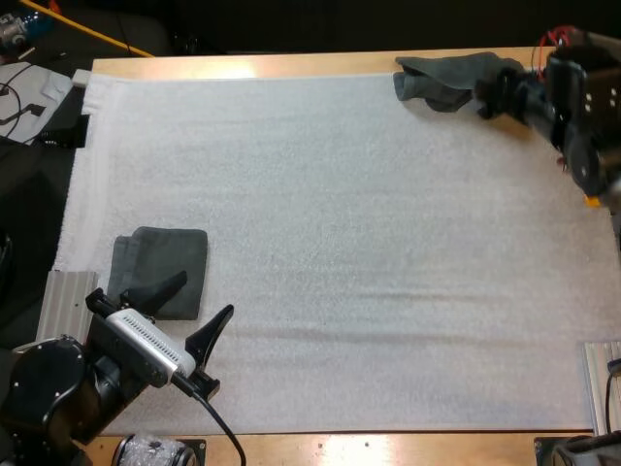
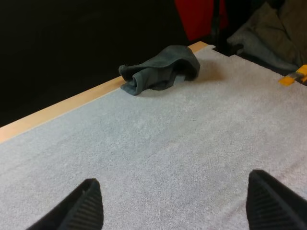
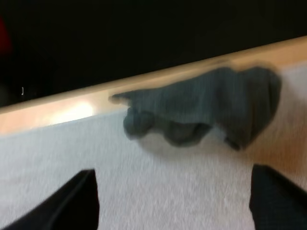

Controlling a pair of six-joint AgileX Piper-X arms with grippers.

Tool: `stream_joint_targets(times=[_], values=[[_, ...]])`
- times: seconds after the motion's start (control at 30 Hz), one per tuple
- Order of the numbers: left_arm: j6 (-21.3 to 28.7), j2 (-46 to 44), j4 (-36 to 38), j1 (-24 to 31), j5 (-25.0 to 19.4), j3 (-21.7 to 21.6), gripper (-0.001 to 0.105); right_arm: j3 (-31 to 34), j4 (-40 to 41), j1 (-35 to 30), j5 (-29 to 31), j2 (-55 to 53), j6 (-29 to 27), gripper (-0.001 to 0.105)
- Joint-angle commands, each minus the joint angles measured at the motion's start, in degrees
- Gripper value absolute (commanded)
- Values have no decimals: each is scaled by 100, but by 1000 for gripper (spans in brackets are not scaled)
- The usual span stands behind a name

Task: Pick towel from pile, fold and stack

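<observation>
I'm holding my right end effector (image 3: 172,175) released and empty just short of the crumpled towel (image 1: 444,80), which is lying at the far edge of the surface (image 1: 243,66). It's looking light, soft and floppy, so I'm judging its raised fold the best place to pinch. My left end effector (image 2: 173,178), also released, is sitting by the folded towel (image 1: 163,267).

Soft, even light from above leaves the white mat (image 1: 369,252) bright and nearly shadowless. A pale glare patch sits on the wooden surface's (image 1: 291,66) far edge. The crumpled towel (image 1: 441,83) casts a faint shadow; beyond lies darkness.

Overhead, 2 low wrist views share towel (image 2: 160,69).
</observation>
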Motion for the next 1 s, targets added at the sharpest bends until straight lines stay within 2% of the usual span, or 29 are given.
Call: stream_joint_targets(times=[0.0, 0.43, 0.67, 0.97], values=[[-49, 29, -70, -39, 31, -46, 60, -389, -66, -6, 199, 671, 70, 64], [-69, 52, -77, -39, 30, -47, 60, -1315, -229, -45, 650, 2708, -27, 64], [-61, 32, -56, -28, 24, -44, 60, -1510, -321, -50, 696, 3124, -15, 63], [-87, 64, -76, -29, 17, -36, 60, -2166, -521, -196, 859, 4065, 22, 63]])
